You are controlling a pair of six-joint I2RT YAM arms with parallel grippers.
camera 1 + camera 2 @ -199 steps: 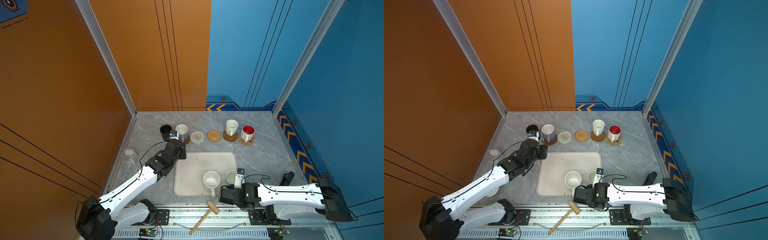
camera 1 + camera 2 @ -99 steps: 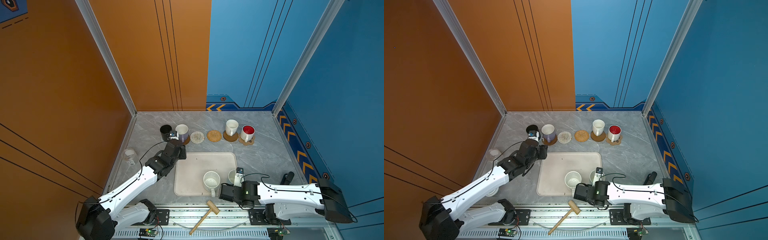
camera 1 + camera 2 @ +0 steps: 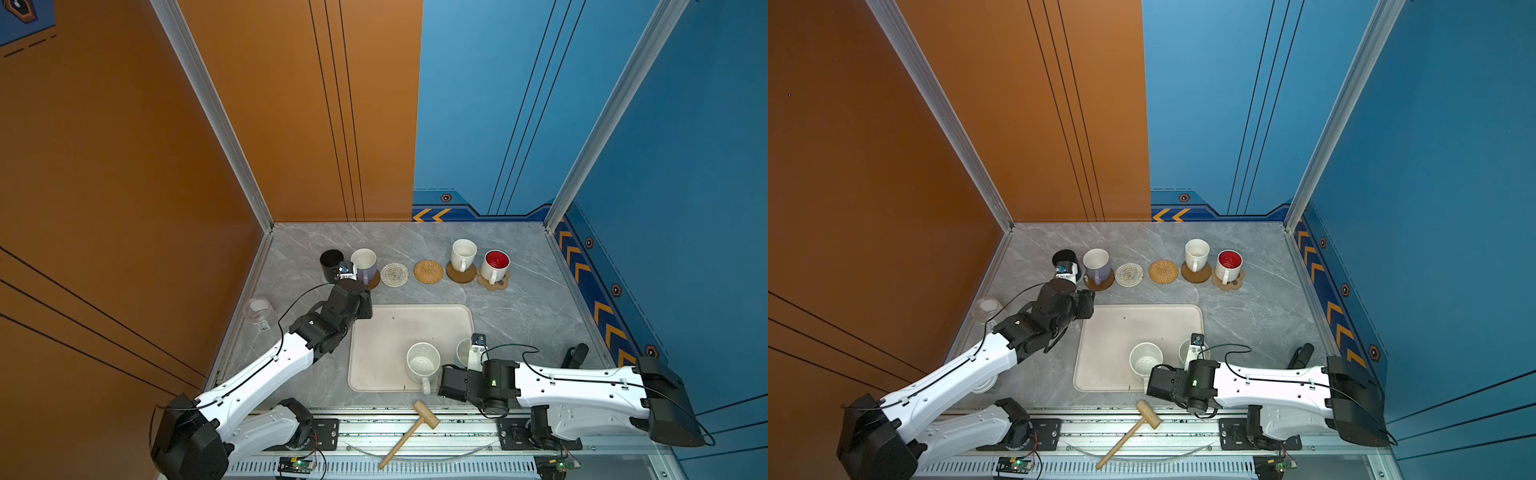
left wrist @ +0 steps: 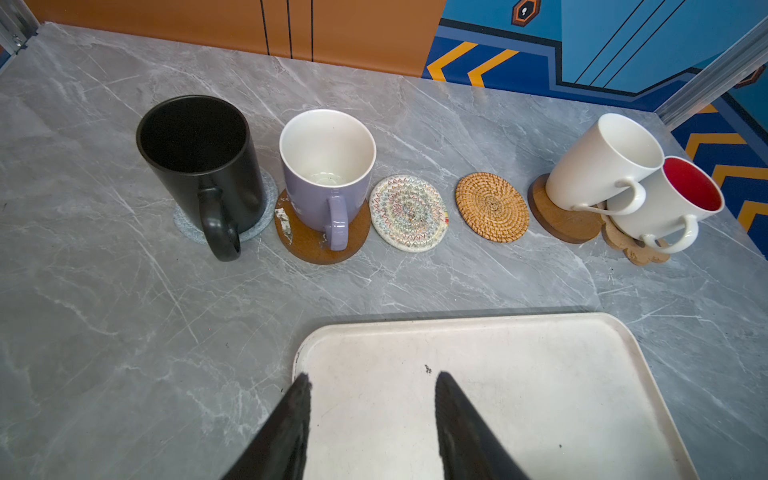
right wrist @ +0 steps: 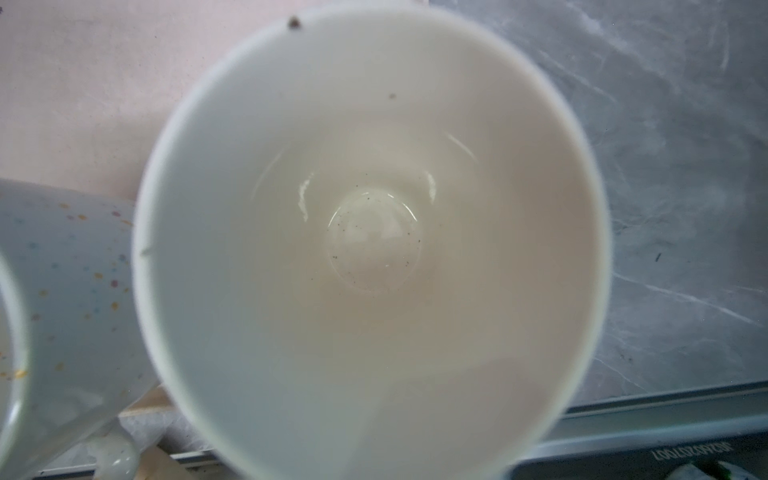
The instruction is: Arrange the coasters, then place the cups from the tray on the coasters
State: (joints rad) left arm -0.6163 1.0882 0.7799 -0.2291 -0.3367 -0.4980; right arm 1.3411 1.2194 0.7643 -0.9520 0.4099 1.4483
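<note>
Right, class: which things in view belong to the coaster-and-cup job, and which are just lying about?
Job: tray, speckled mug, pale mug, black mug, lavender mug, cream mug, red-lined mug, woven coaster, rattan coaster, four coasters under mugs.
Lying about: glass jar, wooden mallet.

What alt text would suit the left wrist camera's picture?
A black mug, a lavender mug, a cream-white mug and a white mug with red inside stand on coasters in a row, with a bare whitish woven round coaster and a bare tan rattan coaster between. Nearer, the open left gripper hangs over a cream-white rectangular tray.
</note>
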